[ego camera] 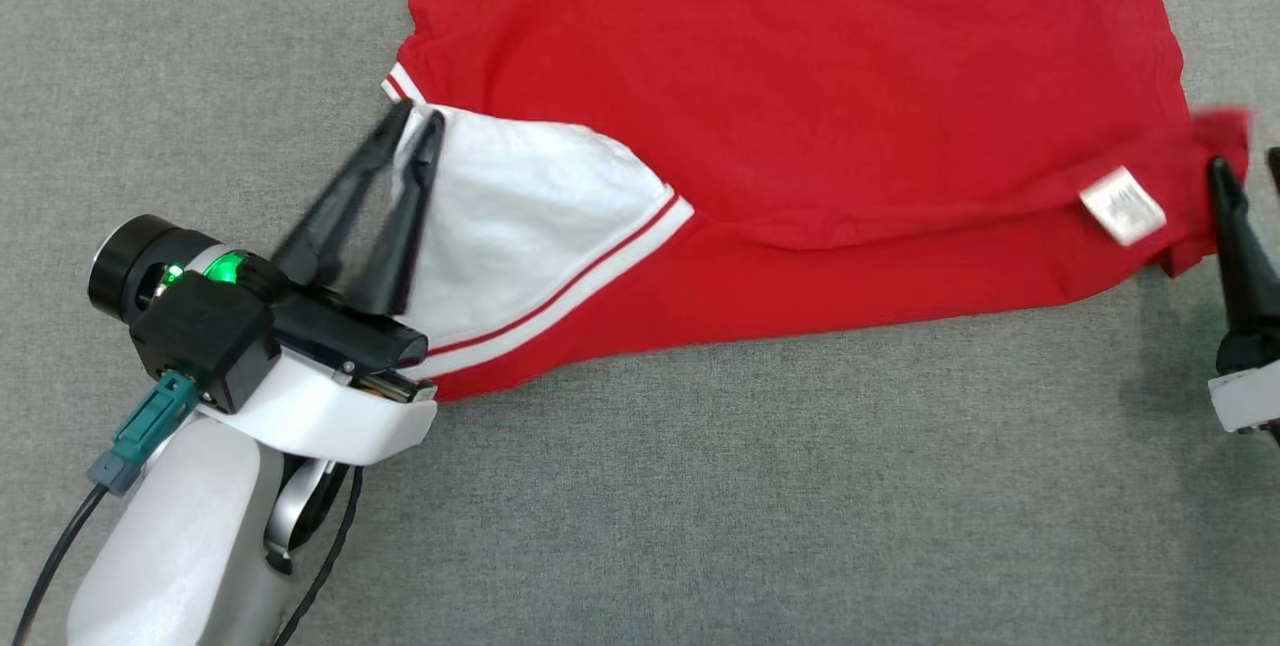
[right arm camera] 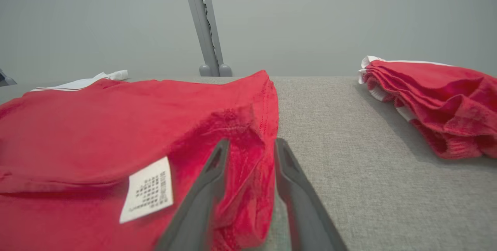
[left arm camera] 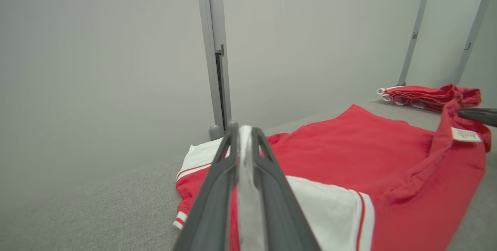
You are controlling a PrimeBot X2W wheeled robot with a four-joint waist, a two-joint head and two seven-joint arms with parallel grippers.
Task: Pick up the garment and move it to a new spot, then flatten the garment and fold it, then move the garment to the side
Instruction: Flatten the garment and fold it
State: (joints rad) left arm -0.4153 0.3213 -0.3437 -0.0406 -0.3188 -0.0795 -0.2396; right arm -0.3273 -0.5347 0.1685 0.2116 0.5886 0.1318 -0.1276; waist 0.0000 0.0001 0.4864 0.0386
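The left claw [ego camera: 418, 116] is slightly open around the thin edge of the white sleeve [ego camera: 520, 216]. It could slip off, and that side would flop down crooked (thin cloth slides easily). The right claw [right arm camera: 252, 144] has its fingers apart, with a bunched red corner loose between them. The garment [ego camera: 800, 126] lies spread on the counter [ego camera: 700, 486], reaching from one claw to the other.

Looks like robot test lab or booth. Grey fabric-covered surface [right arm camera: 349, 146], bare grey panel walls [left arm camera: 97, 49], metal frame post [left arm camera: 217, 68] at back edge. Heap of matching red garments [right arm camera: 435, 99] lies well apart from red garment [ego camera: 800, 76] spread out.
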